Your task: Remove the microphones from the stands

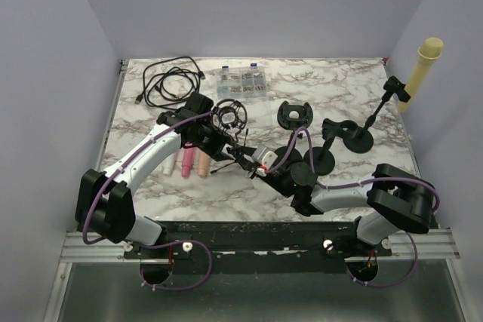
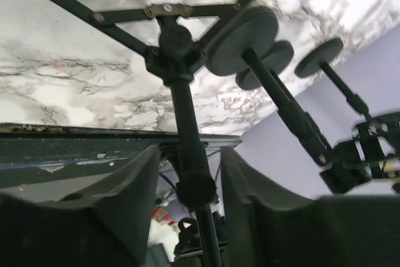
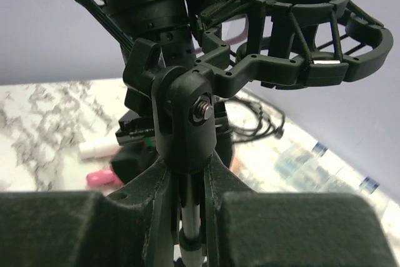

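Only the right wrist view shows the right hand clamped on the stand, mount at upper right; left hand straddles it, grip unclear.

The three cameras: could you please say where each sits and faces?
Top: above and behind, facing down on the table; left arm and right arm show.
Left wrist: on its arm, facing along its fingers at the stand.
Right wrist: on its arm, facing past its fingers at the mount.
Shared: top and right wrist both show the mount.
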Available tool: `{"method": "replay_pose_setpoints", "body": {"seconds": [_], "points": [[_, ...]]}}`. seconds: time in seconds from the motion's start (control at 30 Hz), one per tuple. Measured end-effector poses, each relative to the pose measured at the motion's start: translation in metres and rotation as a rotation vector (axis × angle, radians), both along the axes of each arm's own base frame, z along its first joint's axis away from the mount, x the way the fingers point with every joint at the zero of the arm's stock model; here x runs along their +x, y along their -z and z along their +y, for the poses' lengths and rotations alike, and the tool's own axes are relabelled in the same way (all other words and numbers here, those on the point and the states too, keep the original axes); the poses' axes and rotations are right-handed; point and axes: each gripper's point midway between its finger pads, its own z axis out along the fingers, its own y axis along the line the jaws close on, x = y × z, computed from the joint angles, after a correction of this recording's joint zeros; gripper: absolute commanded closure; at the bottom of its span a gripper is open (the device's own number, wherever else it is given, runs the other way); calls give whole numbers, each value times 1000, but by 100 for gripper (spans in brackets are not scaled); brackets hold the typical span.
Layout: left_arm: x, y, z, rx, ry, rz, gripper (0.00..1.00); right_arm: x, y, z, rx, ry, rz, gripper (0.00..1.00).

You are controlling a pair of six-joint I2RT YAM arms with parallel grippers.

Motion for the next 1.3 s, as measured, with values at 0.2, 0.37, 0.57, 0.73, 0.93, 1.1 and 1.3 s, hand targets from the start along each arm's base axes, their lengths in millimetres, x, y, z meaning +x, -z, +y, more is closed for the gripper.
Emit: {"method": "replay_pose_setpoints", "body": {"seconds": [0.2, 0.37, 0.57, 0.73, 0.93, 1.1, 1.3], "points": [[-14, 35, 6, 26, 36, 18, 16, 5, 27, -8, -49, 7, 77, 99], [-15, 33, 21, 9, 53, -129, 5, 7, 28, -9, -39, 8, 98, 99], [-7, 22, 62, -1, -1, -318, 5, 16, 33, -11, -38, 25, 129, 95], [-13, 21, 88, 21, -5, -433, 5, 22, 33, -8, -42, 39, 159, 44], [-20, 2, 103, 36, 46, -627, 5, 31, 44, -8, -111, 83, 250, 4], [-18, -25, 107, 74, 138, -806, 5, 24, 33, -23, -143, 102, 330, 0], [-3, -80, 111, 155, 222, -1050, 4, 8, 14, -55, -156, 134, 427, 0]]}}
